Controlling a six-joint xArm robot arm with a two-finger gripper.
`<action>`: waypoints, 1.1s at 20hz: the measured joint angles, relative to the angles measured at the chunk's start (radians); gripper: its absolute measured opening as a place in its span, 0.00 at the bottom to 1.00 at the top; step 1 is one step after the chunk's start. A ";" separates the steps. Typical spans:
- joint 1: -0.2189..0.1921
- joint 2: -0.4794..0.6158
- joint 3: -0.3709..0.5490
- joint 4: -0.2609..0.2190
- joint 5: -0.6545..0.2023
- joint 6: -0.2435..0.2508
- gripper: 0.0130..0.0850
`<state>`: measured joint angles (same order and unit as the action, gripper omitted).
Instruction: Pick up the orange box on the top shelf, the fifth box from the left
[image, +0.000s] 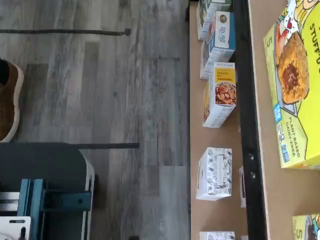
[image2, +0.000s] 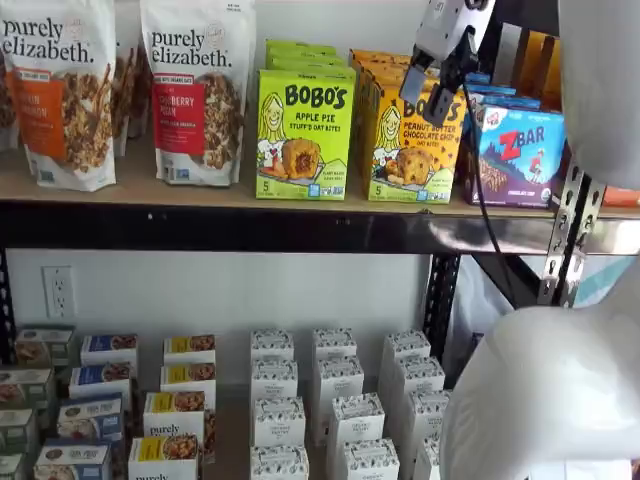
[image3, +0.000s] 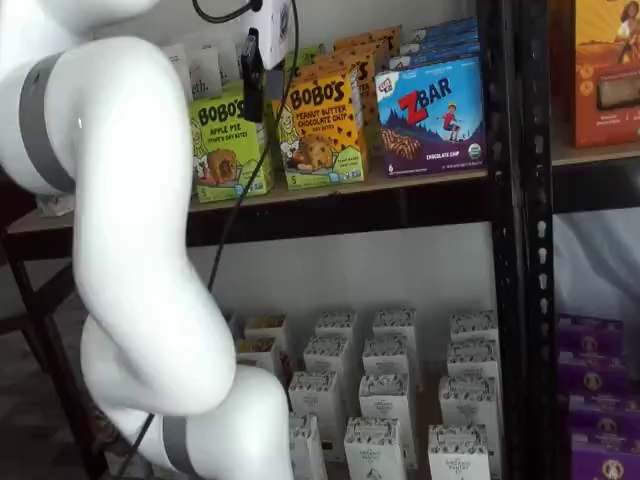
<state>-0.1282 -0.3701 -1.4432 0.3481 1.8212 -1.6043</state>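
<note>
Setting: white wall behind black metal shelving; grey wood-plank floor shows in the wrist view.
Top shelf (image2: 230, 195): tan board with a black front rail, carrying granola bags, cartons and a blue ZBar box (image2: 518, 155).
Orange box (image2: 412, 140): upright at the front edge of the top shelf, between the lime-green Apple Pie box (image2: 303, 135) and the ZBar box; more alike stand in a row behind it. Also seen in a shelf view (image3: 322, 128).
Gripper (image2: 438, 85): white body with two black fingers, hanging in front of the orange box's upper part; not closed on anything.
Fingers: spread, with a gap between them.
Cable (image2: 480, 190): black, drooping past the ZBar box.
Arm (image3: 130, 270): large white links in the foreground.
Lower shelf (image3: 430, 400): rows of small white boxes.
</note>
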 joint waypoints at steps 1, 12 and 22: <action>0.000 -0.008 0.010 0.002 -0.015 0.000 1.00; -0.002 -0.062 0.072 0.035 -0.103 0.003 1.00; -0.102 -0.025 0.007 0.013 -0.144 -0.090 1.00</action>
<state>-0.2297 -0.3954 -1.4364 0.3607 1.6768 -1.6941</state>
